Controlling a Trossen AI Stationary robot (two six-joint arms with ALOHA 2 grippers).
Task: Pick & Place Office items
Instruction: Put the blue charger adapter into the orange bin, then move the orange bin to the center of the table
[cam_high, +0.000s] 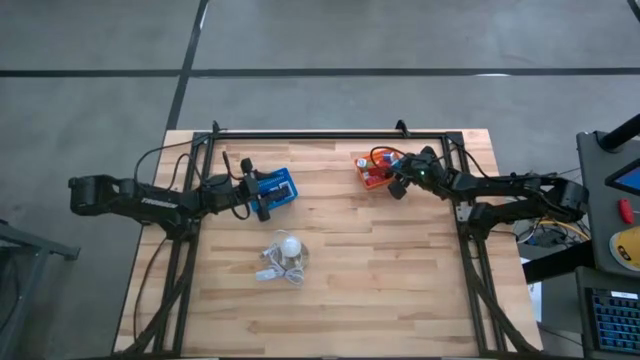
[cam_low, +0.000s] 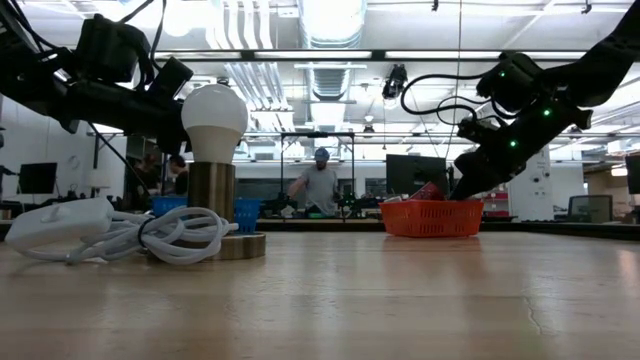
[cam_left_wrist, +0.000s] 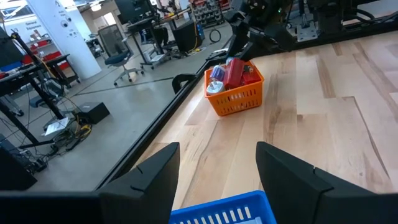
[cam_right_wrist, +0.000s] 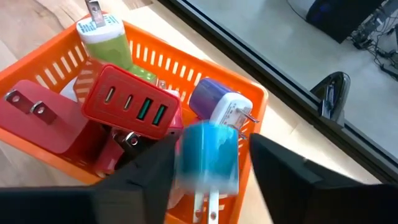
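Right end effector (cam_right_wrist: 208, 180) over the orange basket (cam_right_wrist: 50, 59) at the worktop's (cam_high: 400, 270) far right; fingers parted, a blue charger plug (cam_right_wrist: 208, 158) blurred between them, contact unclear. Red multi-port charger (cam_right_wrist: 134, 102), purple and green plugs lie in the basket. Left end effector (cam_left_wrist: 214, 171) open, empty, above the blue basket (cam_left_wrist: 227, 211).

— Was there any writing to read on the chargers or the baskets?

— None that could be made out — no label, brand, number or sign was legible anywhere on the table or in the room behind it.
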